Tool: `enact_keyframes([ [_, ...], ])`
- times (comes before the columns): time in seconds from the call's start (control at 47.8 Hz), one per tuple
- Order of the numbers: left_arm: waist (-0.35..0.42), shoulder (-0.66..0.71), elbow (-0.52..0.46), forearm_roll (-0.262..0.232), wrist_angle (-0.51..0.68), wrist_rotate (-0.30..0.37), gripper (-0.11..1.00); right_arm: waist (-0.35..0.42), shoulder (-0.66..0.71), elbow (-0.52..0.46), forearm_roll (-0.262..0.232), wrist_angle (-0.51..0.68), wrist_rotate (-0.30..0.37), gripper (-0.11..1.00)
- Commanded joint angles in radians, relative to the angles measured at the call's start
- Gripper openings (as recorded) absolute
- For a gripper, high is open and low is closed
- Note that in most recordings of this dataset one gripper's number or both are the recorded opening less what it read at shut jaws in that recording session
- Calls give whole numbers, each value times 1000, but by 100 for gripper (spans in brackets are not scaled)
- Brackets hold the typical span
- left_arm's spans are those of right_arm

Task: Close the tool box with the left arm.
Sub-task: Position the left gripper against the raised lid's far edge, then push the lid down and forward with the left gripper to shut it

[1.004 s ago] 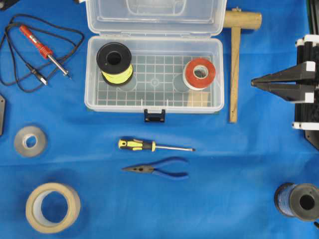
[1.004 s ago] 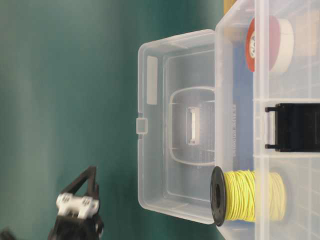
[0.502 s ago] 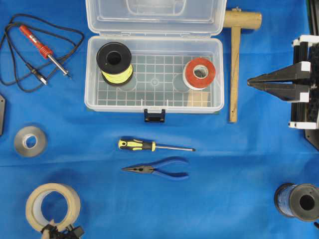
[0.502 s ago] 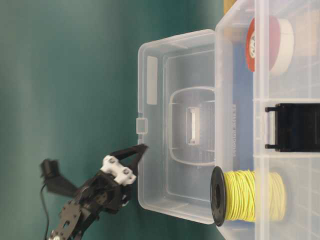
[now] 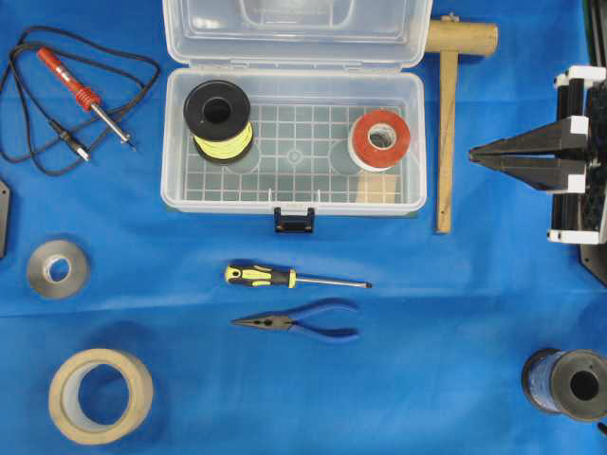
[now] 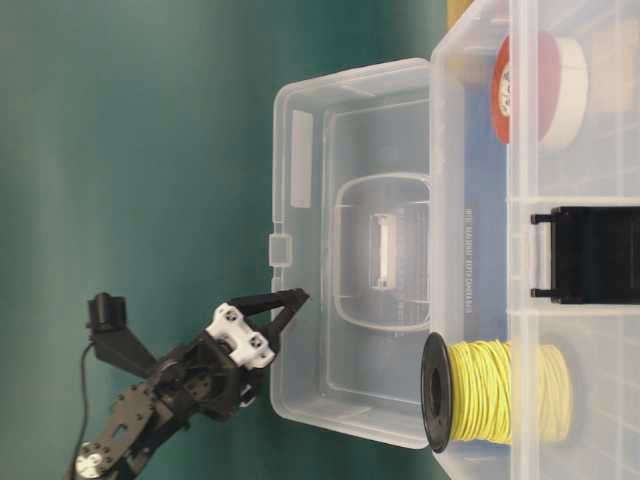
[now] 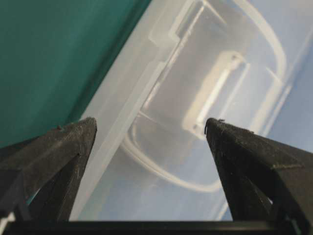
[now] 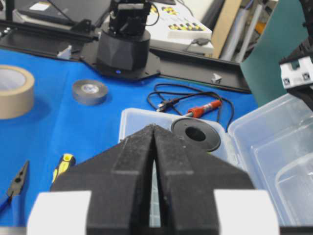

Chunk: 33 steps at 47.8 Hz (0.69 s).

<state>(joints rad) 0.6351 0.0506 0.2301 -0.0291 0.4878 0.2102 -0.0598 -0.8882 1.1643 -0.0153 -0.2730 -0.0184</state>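
Observation:
The tool box (image 5: 171, 142) stands open on the blue cloth, its clear lid (image 5: 294, 28) swung back at the far side and its dark latch (image 5: 294, 220) at the front. Inside are a yellow wire spool (image 5: 218, 118) and a red tape roll (image 5: 381, 139). In the table-level view my left gripper (image 6: 285, 312) is open at the lid (image 6: 310, 350)'s free edge. In the left wrist view the lid's rim (image 7: 132, 107) runs between the spread fingers of the left gripper (image 7: 150, 122). My right gripper (image 5: 471, 156) is shut, empty, right of the box.
A wooden mallet (image 5: 446, 114) lies right of the box and a soldering iron (image 5: 85, 90) with its cable to the left. In front lie a screwdriver (image 5: 285, 277), pliers (image 5: 303, 324), grey tape (image 5: 57, 268), masking tape (image 5: 100, 393) and a dark spool (image 5: 569, 384).
My left gripper has come down to the lid's free edge, jaws open. The right gripper slid slightly toward the box.

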Motion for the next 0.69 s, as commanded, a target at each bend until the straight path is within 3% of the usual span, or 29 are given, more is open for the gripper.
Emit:
enact_keyframes([
  [0.0, -75, -46, -8, -5, 52, -31, 93, -5, 5, -11, -2, -3, -3, 0],
  [0.251, -132, -133, 43, -8, 98, -64, 93, -5, 5, -11, -11, -3, -3, 0],
  [0.67, -288, -281, 158, -8, 115, -218, 93, -6, 5, -11, -15, -3, -3, 0],
])
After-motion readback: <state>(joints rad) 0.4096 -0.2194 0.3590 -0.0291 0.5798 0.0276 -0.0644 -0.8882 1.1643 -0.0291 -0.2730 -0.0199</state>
